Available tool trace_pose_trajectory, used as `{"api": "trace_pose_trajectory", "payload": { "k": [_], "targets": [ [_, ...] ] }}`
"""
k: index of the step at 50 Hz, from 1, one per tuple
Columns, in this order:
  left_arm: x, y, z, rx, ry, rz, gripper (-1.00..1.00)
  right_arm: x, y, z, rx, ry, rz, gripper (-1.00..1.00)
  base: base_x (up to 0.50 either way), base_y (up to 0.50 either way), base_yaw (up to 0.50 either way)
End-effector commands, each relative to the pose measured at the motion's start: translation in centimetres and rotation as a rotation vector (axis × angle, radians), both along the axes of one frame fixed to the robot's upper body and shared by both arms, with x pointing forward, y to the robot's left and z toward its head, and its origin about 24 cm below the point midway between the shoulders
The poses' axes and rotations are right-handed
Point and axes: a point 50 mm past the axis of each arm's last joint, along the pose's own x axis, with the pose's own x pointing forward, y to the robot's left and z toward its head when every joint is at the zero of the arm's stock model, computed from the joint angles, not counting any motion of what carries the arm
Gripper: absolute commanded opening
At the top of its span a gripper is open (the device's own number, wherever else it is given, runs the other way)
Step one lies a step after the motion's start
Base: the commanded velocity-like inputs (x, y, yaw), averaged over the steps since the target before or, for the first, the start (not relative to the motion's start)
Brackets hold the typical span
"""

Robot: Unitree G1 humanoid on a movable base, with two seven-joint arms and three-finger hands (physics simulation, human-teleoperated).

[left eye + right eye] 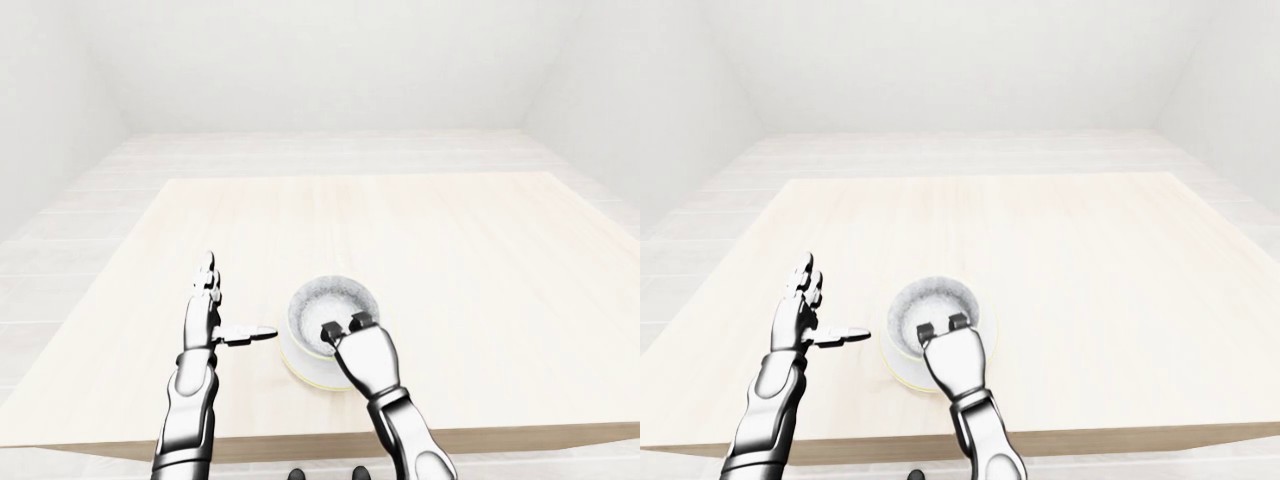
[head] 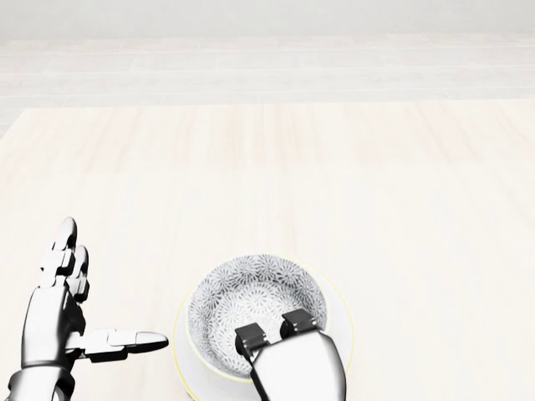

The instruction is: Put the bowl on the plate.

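We are grasping the near rim of the grey flower-patterned ceramic bowl point(image 2: 255, 305) with our right hand point(image 2: 297, 368), two fingers hooked inside and the thumb hidden. The bowl is sitting centred over the round white yellow-edged plate point(image 2: 343, 322) on the pale wooden surface point(image 2: 376, 192). Our left hand point(image 2: 58, 322) is lying open beside the plate. We are likely finishing the placement, so the next move calls for releasing the rim and lifting clear without tipping the bowl.

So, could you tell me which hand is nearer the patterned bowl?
Right. The right hand hooks fingertips over the lower rim of the patterned bowl; the left hand stands open, apart, at its left.
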Motion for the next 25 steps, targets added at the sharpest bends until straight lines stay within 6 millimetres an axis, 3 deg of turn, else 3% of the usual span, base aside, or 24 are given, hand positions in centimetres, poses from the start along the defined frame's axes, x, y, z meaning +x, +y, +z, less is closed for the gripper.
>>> {"api": "trace_pose_trajectory", "payload": {
  "k": [1, 15, 20, 25],
  "targets": [
    [0.1, -0.1, 0.1, 0.001, -0.005, -0.001, 1.0, 0.3, 0.0, 0.2, 0.002, -0.01, -0.004, -0.04, 0.0, 0.0, 0.0],
    [0.1, -0.1, -0.3, -0.003, 0.012, 0.001, 1.0, 0.0, 0.0, 0.2, -0.003, -0.011, -0.004, 0.1, 0.0, 0.0, 0.0],
    [0.0, 0.0, -0.5, -0.003, 0.022, 0.004, 1.0, -0.3, 0.1, 0.5, -0.01, -0.019, 0.004, 0.26, 0.0, 0.0, 0.0],
    [-0.1, 0.1, -0.5, -0.004, 0.022, 0.005, 1.0, -0.8, 0.1, 1.2, -0.014, -0.03, 0.011, 0.24, 0.0, 0.0, 0.0]
  ]
}}
